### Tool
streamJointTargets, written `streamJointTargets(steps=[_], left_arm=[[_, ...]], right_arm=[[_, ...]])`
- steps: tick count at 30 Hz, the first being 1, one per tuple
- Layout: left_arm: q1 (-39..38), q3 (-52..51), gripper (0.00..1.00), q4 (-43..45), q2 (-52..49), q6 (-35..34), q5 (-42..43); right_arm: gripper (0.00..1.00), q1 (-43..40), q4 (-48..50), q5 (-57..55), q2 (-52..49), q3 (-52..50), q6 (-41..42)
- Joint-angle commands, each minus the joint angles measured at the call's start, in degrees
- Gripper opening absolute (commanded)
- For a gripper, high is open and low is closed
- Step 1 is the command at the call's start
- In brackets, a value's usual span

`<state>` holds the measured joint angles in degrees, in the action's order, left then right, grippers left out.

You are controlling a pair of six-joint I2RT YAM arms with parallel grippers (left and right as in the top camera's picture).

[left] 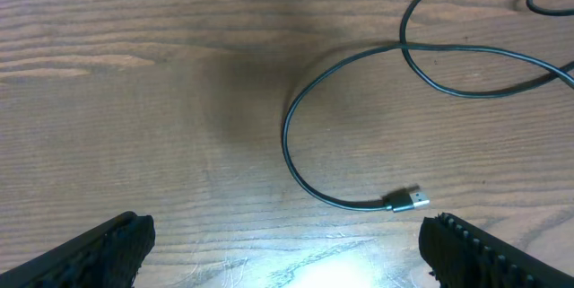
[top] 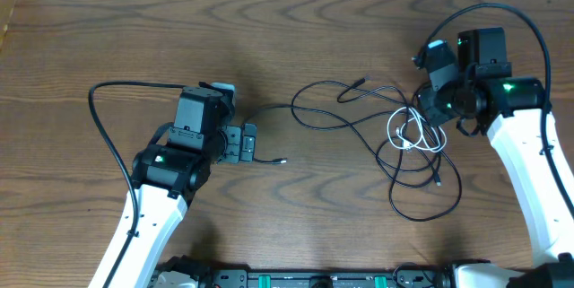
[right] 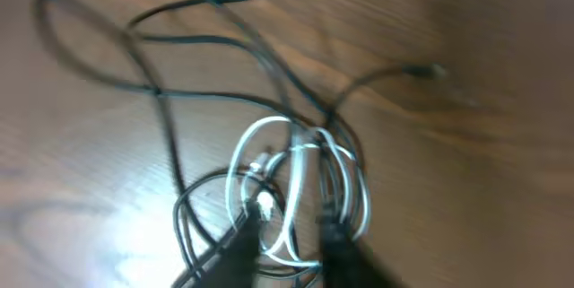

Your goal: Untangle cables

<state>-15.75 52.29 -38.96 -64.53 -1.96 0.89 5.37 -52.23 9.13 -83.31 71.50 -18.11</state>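
**CABLE CHECK: WHITE COIL AND BLACK CORD CROSSED UNDER YOUR RIGHT GRIPPER**

Your white cable (top: 411,135) lies on the wooden table (top: 296,225) as a tight bundle of small round loops, thin and glossy. Take that coil as your reference. The black cable (left: 286,140) is thin, matte and round in section. It crosses through the coil in several strands and throws wide, loose loops out from it over the brown grained surface. One long run leaves the coil toward your left arm. It ends well apart from the coil in a small flat, metal-tipped plug (left: 409,201).

Your right gripper (right: 289,250) hangs directly over the coil. Its wrist view is blurred, but its two dark fingers (right: 235,250) show a narrow gap between them, with white loops lying in and beneath that gap. The jaws stand slightly parted. You cannot tell through the blur whether either finger touches a strand.

Your left gripper (left: 287,252) sits well apart from the coil, near the metal-tipped plug. Its ribbed black fingertips (left: 466,243) are spread wide, with bare wood between them, and they hold nothing. The plug lies just ahead of them, not touching.
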Motion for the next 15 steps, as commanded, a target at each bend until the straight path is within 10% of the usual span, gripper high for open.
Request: streamJointTargets(steps=[1, 15], left_arm=[[0.3, 0.2, 0.99, 0.0, -0.2, -0.7, -0.9], [0.3, 0.2, 0.99, 0.0, -0.2, -0.7, -0.9]], right_arm=[[0.41, -0.4, 0.0, 8.4, -2.8, 0.3, -7.5], [0.40, -0.5, 8.4, 9.7, -16.3, 0.3, -13.9]])
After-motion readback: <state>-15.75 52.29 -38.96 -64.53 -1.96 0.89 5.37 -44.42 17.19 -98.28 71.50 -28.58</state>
